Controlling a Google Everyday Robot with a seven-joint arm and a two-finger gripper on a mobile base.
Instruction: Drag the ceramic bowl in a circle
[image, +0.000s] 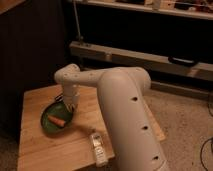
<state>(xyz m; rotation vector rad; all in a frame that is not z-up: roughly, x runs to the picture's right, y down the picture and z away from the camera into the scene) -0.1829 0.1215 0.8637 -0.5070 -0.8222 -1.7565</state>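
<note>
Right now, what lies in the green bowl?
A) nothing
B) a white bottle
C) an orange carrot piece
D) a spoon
C: an orange carrot piece lies in the green bowl, with the tool down at the bowl's far right rim; the white bottle lies outside it on the table.

One ceramic bowl (49, 115) sits on one wooden tabletop (40, 150). One orange carrot-like piece (56, 120) lies in the bowl. One small bottle (98, 148) lies near the bowl. One robot arm (120, 100) carries one claw (70, 105), down at the bowl's rim.
</note>
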